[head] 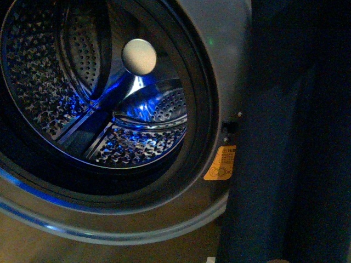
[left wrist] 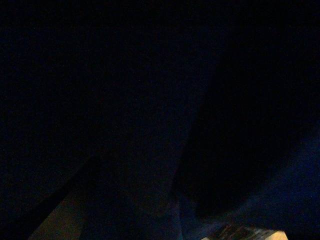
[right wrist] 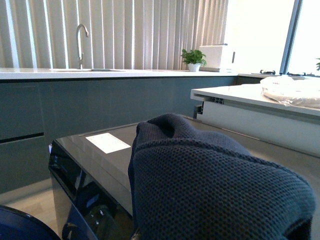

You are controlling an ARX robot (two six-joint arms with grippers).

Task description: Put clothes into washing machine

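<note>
Clothes (head: 290, 137) are hanging just right of the washer (head: 227, 49) port — open drum (head: 66, 71) lying to their left. Fabric's smothering the left wrist view — grippers hidden, grip can't be told.

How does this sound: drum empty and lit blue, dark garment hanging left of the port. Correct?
Not quite. In the front view the dark garment hangs right of the port, not left. The drum does look empty and lit blue.
</note>
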